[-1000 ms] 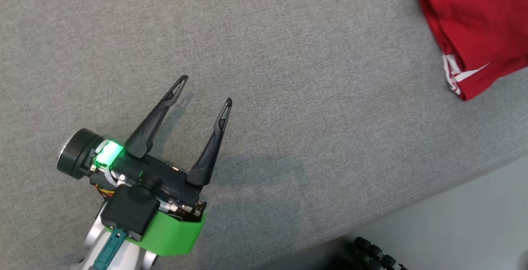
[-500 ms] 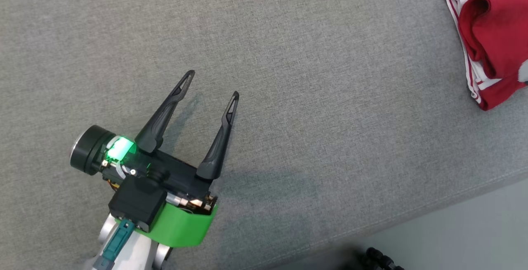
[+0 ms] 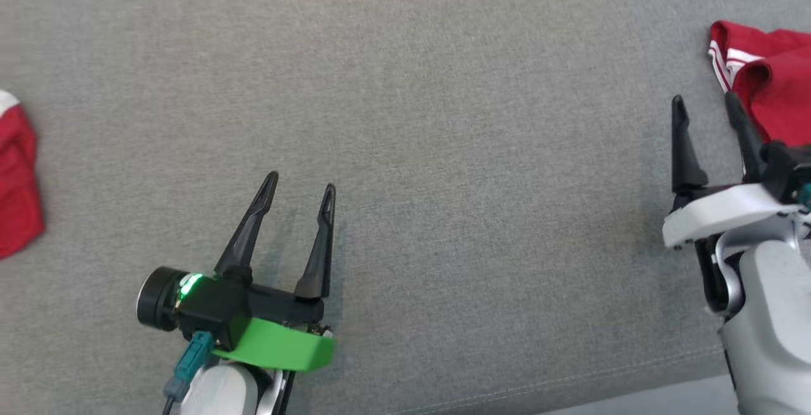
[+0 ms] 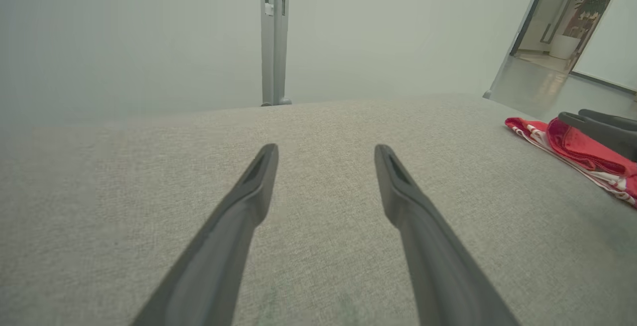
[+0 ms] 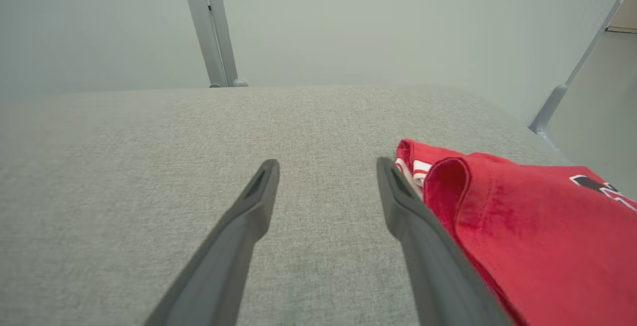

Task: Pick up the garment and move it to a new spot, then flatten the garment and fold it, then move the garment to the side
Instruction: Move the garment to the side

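The garment [image 3: 770, 76] is red cloth with white stripes, bunched and folded at the far right of the grey fabric surface [image 3: 443, 117]. My right gripper [image 3: 704, 98] stands open just left of it, its right finger [image 5: 423, 226] above the table by the garment's [image 5: 522, 216] edge and nothing between the fingers. My left gripper [image 3: 301, 180] is open over bare fabric at the lower left, far from the garment. In the left wrist view the left gripper [image 4: 326, 149] is spread wide, with the garment [image 4: 577, 149] and the right gripper's dark fingers [image 4: 597, 124] off to the right.
Another piece of red cloth [image 3: 16, 180] lies at the left edge of the head view. The surface's front edge [image 3: 633, 396] runs along the lower right. A pale wall with a grey post [image 4: 272, 37] stands behind the surface.
The head camera has swung, shifting the whole picture. My right gripper has come into view, open beside the garment. The left gripper stays open.
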Robot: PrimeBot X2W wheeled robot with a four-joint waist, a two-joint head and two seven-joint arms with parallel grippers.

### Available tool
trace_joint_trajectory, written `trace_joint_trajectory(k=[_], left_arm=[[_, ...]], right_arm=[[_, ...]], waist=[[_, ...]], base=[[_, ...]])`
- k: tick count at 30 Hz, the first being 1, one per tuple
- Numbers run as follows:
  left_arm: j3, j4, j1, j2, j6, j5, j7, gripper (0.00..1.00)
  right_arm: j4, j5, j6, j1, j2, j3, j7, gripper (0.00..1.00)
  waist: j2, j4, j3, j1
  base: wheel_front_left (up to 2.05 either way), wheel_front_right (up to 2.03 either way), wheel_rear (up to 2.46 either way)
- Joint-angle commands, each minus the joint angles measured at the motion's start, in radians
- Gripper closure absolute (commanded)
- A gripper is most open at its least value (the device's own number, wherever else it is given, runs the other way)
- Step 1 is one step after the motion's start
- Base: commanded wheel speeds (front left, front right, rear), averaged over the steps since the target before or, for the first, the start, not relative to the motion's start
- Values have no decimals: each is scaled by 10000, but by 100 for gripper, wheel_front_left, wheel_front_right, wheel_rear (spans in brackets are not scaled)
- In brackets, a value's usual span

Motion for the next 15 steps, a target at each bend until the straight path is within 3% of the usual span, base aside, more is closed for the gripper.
trace_joint_trajectory(k=[1,11,15], left_arm=[[170,186,267,-74,124,-157,-31,0],[957,907,1253,-219,632,-529,-31,0],[989,958,1646,-220,629,-432,-33,0]], right_arm=[[-207,-175,-14,408,96,67,-42,0],[-2424,-1233,-15,2925,1138,-120,-42,0],[-3492,-864,-15,3849,1368,59,-42,0]], waist=[[0,1090,-1291,0],[0,2096,-3243,0],[0,2296,-3730,0]], base=[[0,0,0],[0,0,0],[0,0,0]])
